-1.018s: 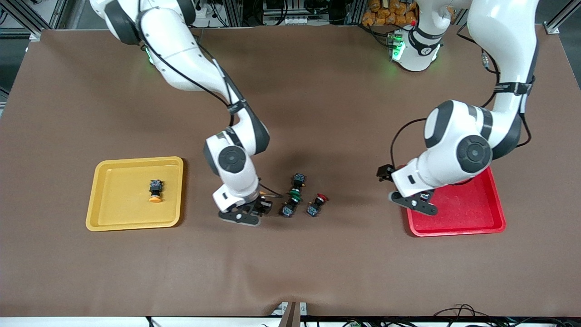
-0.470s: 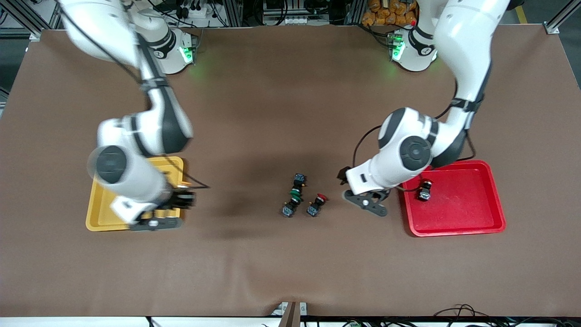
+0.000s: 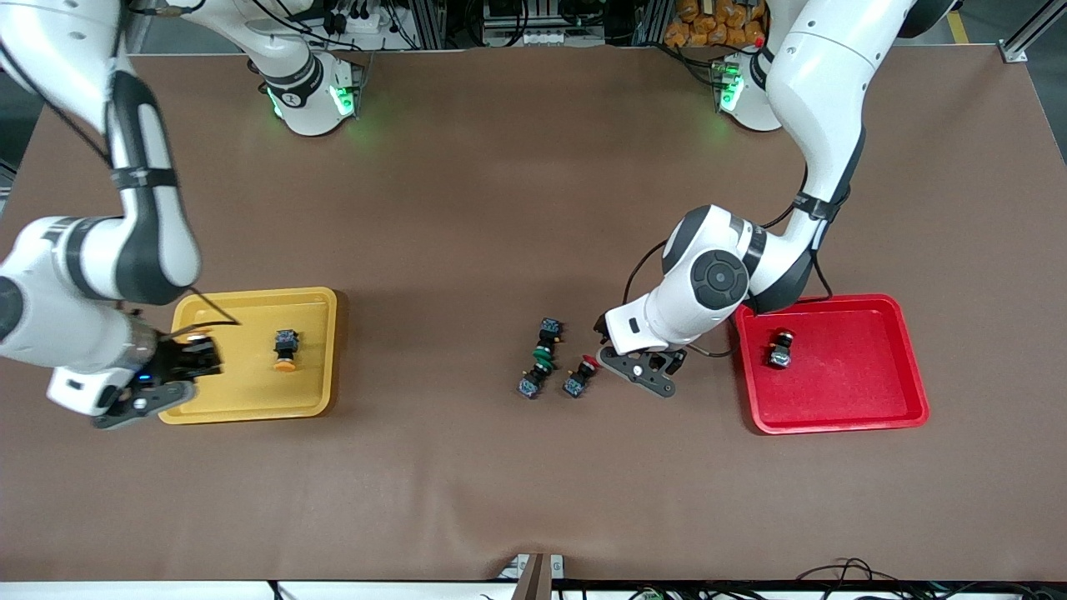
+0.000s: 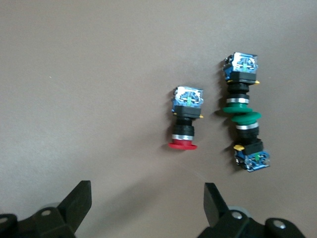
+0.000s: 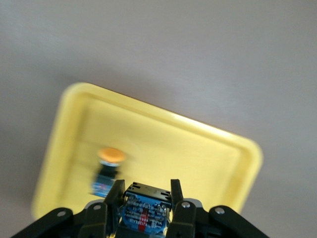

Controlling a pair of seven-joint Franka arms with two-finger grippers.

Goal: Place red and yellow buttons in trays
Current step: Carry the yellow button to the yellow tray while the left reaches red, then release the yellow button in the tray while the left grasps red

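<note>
Brown bench (image 3: 500, 208): the right end effector (image 3: 179, 367), clamped on a yellow-capped button (image 5: 143, 210), hung over the yellow tray (image 3: 250, 404). The wide-open left end effector (image 3: 642, 367) hovered beside the red-capped button (image 3: 581, 377), with green-capped switches (image 3: 539, 360) just beside it.

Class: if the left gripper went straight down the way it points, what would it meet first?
Probably the red-capped button, lying on the table between the left gripper's open jaws; the green-capped pair lies just beside that line. Depth is uncertain.
</note>
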